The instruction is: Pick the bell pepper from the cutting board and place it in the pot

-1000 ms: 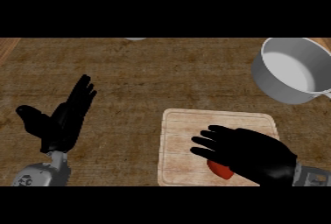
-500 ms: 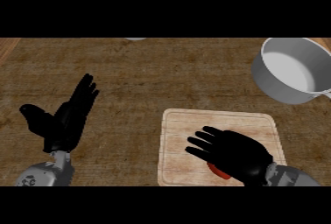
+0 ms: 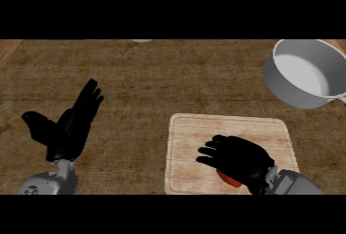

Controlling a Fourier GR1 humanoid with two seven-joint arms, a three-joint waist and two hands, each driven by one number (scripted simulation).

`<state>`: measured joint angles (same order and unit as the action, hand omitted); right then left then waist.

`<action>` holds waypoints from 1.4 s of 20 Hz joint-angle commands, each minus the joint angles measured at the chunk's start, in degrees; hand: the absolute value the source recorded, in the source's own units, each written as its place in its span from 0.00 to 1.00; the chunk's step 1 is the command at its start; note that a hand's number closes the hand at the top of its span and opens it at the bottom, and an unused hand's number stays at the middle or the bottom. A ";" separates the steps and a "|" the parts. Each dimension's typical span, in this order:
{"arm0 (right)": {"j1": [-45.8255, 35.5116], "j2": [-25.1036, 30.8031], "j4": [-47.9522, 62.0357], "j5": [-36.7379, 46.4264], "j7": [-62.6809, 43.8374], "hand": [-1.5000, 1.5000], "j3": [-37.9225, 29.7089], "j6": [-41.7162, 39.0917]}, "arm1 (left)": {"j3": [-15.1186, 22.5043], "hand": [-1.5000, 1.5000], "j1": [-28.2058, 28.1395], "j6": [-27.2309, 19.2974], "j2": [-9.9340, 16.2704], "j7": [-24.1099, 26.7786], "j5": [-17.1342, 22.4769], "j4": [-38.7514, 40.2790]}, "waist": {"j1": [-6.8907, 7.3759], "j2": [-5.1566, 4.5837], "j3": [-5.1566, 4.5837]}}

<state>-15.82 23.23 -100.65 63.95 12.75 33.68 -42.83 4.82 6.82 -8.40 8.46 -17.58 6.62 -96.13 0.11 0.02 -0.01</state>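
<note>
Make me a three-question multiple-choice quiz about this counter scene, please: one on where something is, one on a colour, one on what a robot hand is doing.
1. Where is the pot?
A. Far right corner of the counter
B. On the cutting board
C. Beside the left robot hand

2. What colour is the bit of bell pepper peeking from under the right robot hand?
A. Green
B. Red
C. Yellow

3. What is the left robot hand doing?
A. Holding the pot
B. Pressing on the cutting board
C. Resting open, fingers straight, holding nothing

Answers:
1. A: the pot sits at the view's upper right, apart from the cutting board.
2. B: a red sliver of bell pepper shows below the right robot hand.
3. C: the left robot hand stands open at the left, touching nothing.
</note>
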 commanded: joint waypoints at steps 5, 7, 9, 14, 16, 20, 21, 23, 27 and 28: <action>0.12 -2.74 -2.10 -1.32 6.09 1.00 -1.15 0.21 | -3.04 0.50 -2.59 2.39 0.64 0.41 1.68 -1.47 | 0.04 0.03 0.00; -1.26 -2.85 -2.32 -1.40 7.23 1.00 -1.89 -1.50 | -0.92 0.50 3.27 -0.93 -1.06 -4.96 -1.25 -2.81 | -0.06 0.03 0.01; 2.86 -0.30 0.10 0.37 11.33 1.00 -2.20 5.47 | -1.32 0.50 -1.44 1.89 -1.05 0.22 -0.93 -1.14 | -0.06 0.00 0.01; 6.91 2.55 -3.60 -3.10 8.03 1.00 -11.84 4.38 | -3.27 0.50 2.26 1.23 0.26 -3.84 -0.65 -1.65 | -1.35 0.12 0.03; 10.28 4.09 3.54 -4.58 3.70 1.00 -23.72 8.94 | -3.16 0.50 -1.42 0.54 -0.69 -1.92 -0.56 -2.67 | -3.90 0.05 0.21; 12.43 6.92 11.27 -8.56 -2.83 1.00 -43.05 11.64 | -5.94 0.50 -2.17 -0.40 0.78 -1.64 -0.68 -2.50 | -7.63 -0.02 0.39; 12.26 8.22 12.86 -9.81 -3.03 1.00 -47.33 12.57 | -5.17 0.50 -2.24 -1.06 0.07 -1.84 -1.29 -2.89 | -6.97 0.10 0.38; 10.92 11.37 14.40 -11.79 -2.98 1.00 -55.54 15.68 | -4.60 0.50 -2.56 -0.53 -0.16 -1.61 -1.12 -2.90 | -5.71 0.32 0.25; 11.29 18.55 18.66 -18.57 3.44 1.00 -68.63 17.73 | -3.41 0.50 -1.92 0.14 -0.69 -0.79 -1.50 -1.94 | -3.54 0.24 0.10; 13.15 18.45 21.48 -19.31 6.58 1.00 -70.61 20.59 | -3.54 0.50 -1.73 1.39 0.14 -1.57 -0.59 -3.25 | -2.52 0.19 0.14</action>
<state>-4.50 37.34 -84.17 49.31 14.36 -25.74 -26.01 0.72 4.80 -8.04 8.29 -19.00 5.87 -98.95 -4.11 0.23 0.18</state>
